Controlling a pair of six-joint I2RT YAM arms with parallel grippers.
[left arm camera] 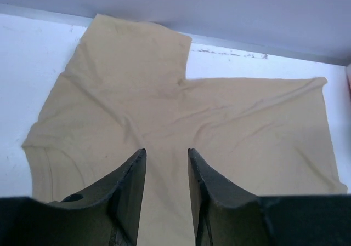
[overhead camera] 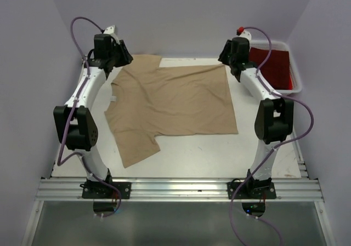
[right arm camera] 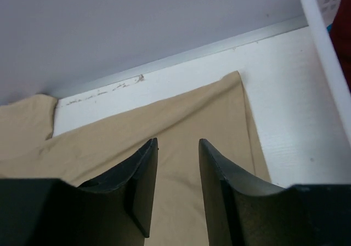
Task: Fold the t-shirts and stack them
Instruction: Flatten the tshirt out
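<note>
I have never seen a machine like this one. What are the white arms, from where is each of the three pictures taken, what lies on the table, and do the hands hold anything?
These are two robot arms bolted to the near edge of a table. The overhead picture comes from a fixed camera above and behind them. The other two come from a camera on each wrist, so the dark fingers at the bottom belong to that arm.

A tan t-shirt lies spread flat on the table. A dark red shirt sits in a white bin at the far right.

The left hand and the right hand hang over the tan shirt's far edge, jaws apart, holding nothing.
</note>
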